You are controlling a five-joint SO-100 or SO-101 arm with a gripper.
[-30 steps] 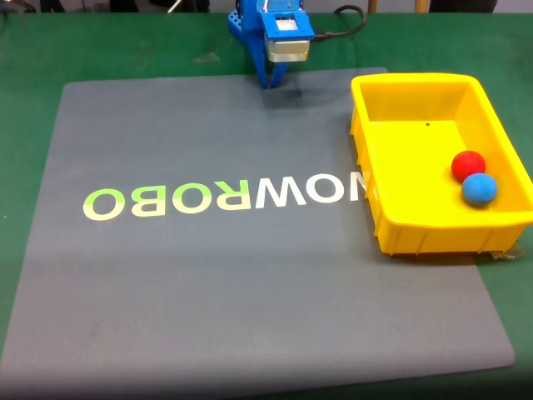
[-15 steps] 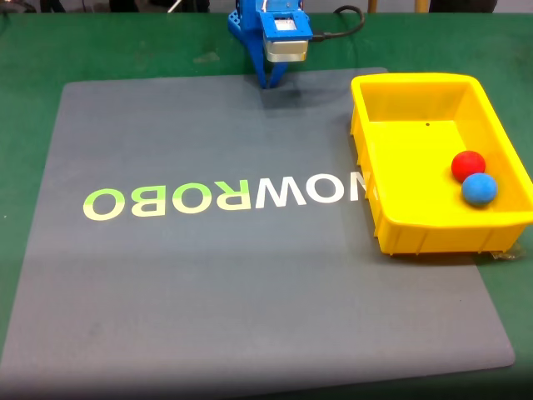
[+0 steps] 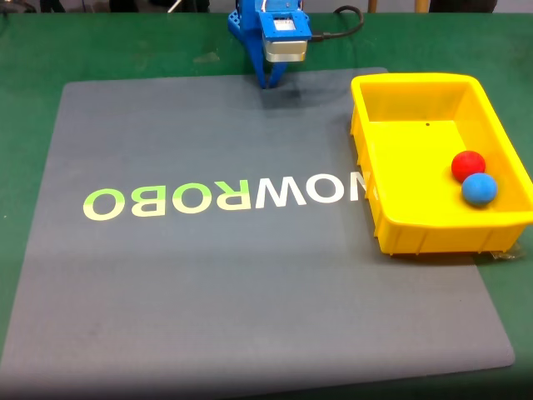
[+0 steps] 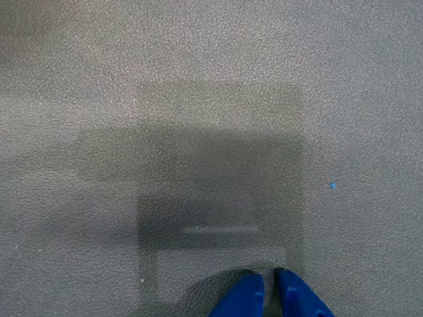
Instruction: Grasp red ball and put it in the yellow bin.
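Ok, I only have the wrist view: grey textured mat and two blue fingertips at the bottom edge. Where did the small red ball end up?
Observer: The small matte red ball lies inside the large yellow plastic bin, near its right wall in the fixed view.
Operator: Is anything else in there?
Observer: Yes, a small blue ball sits right beside the red one, on its near side.
Operator: And where is the arm relative to the bin?
Observer: The blue gripper points down at the far edge of the grey mat, left of the bin and apart from it, holding nothing.
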